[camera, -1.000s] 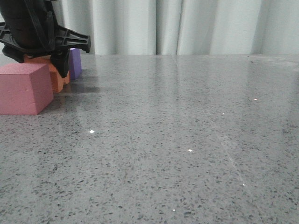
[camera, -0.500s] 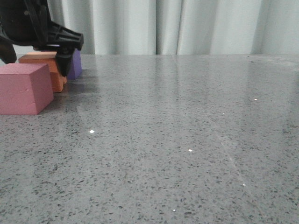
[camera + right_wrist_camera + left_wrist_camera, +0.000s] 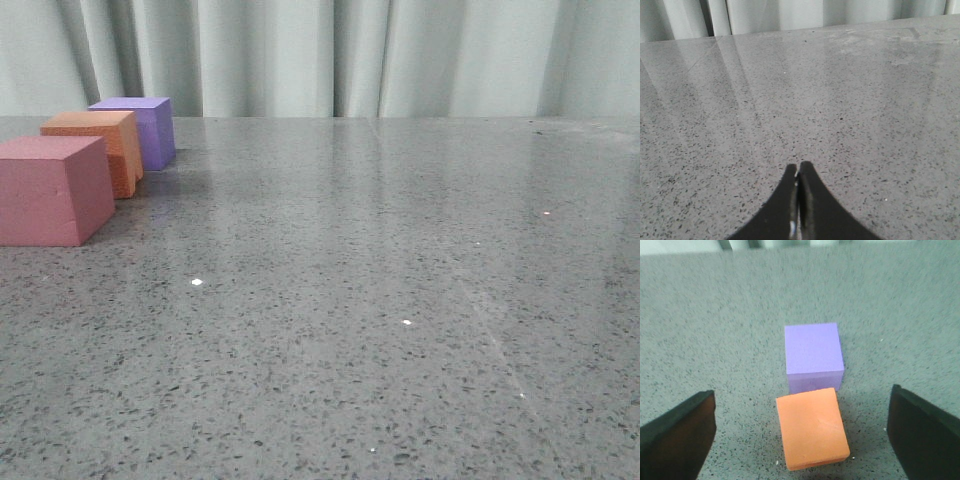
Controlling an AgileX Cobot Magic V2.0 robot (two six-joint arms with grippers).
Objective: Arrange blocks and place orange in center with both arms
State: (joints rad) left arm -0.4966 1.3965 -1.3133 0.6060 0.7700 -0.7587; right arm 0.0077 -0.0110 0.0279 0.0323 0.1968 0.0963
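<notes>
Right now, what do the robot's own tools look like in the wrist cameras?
Both are plain black. The left tool shows two broad, rounded fingers with curved edges. The right tool shows two slim, curved fingers tapering to points. No cables or markings are visible.

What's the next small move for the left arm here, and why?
Probably none beyond retracting clear. The orange cube already sits between the pink cube and the purple cube in a row. The left end effector is wide open above it, holding nothing; the right end effector is shut over bare table. At most, check spacing.
</notes>
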